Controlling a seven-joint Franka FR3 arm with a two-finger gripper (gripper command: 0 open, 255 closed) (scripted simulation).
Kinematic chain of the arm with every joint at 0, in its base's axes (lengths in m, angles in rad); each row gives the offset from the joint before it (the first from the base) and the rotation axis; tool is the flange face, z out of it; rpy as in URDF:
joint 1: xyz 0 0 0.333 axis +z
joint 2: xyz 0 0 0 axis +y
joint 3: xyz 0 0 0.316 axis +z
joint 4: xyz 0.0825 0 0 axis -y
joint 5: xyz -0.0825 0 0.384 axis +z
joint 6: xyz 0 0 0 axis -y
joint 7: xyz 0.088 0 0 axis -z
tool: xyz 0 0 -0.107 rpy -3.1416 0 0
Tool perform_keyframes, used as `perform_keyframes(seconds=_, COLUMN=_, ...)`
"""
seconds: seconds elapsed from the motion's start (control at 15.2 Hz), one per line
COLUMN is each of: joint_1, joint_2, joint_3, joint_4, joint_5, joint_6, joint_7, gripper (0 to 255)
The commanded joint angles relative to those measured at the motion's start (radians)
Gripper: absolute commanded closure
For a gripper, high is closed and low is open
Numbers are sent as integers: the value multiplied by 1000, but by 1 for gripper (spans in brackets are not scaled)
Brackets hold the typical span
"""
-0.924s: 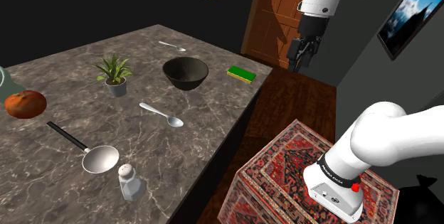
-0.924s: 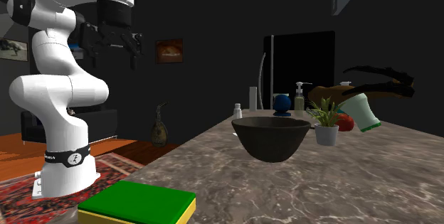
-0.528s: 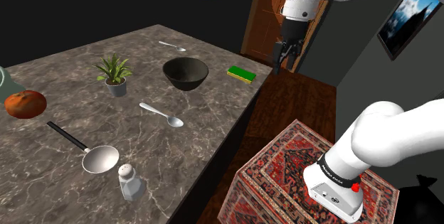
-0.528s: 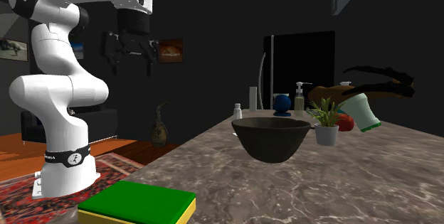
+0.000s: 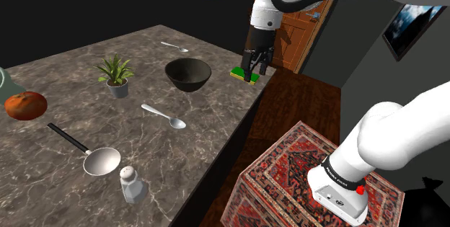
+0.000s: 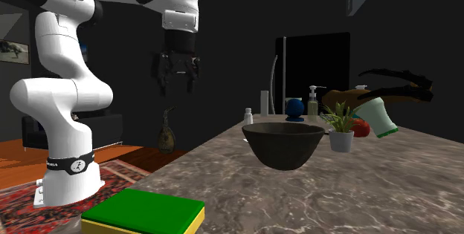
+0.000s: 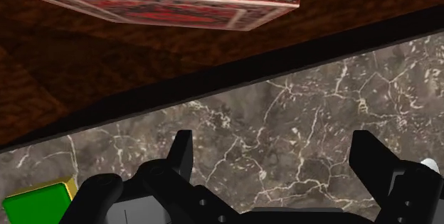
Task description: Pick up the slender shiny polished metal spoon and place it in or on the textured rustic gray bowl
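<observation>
Two metal spoons lie on the dark marble table point(image 5: 65, 143): a larger spoon point(image 5: 164, 117) in the middle and a smaller spoon point(image 5: 174, 46) near the far edge. Between them the dark grey bowl point(image 5: 188, 73) stands upright and shows again in the second exterior view as bowl point(image 6: 283, 144). My gripper point(image 5: 254, 65) hangs open above the table's corner, off to one side of the green sponge point(image 5: 245, 76). It is some way from the bowl and from both spoons. The same gripper point(image 6: 176, 84) hovers high off the table edge. In the wrist view the gripper point(image 7: 277, 162) holds nothing, with marble beneath it.
A potted plant point(image 5: 115, 76), a red round fruit point(image 5: 25, 105), a ladle point(image 5: 94, 157) and a shaker point(image 5: 132, 184) share the table. The sponge point(image 7: 35, 200) lies by one finger. The table's edge drops to a wooden floor beside the patterned stand point(image 5: 310, 175).
The arm has swung toward the shoulder view's left, from above the floor to over the table's corner, and the gripper has come lower beside the sponge. Objects on the table have not moved.
</observation>
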Motion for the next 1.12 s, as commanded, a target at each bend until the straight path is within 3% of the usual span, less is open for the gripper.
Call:
perform_keyframes(seconds=0.0, joint_1=14, joint_2=77, joint_3=24, joint_4=42, joint_5=7, joint_6=40, joint_7=12, gripper=0)
perform_keyframes(seconds=0.53, joint_1=62, joint_2=360, joint_3=95, joint_4=242, joint_5=-13, joint_6=131, joint_7=53, gripper=0)
perform_keyframes(seconds=1.06, joint_1=133, joint_2=655, joint_3=140, joint_4=519, joint_5=-77, joint_6=154, joint_7=104, gripper=0)
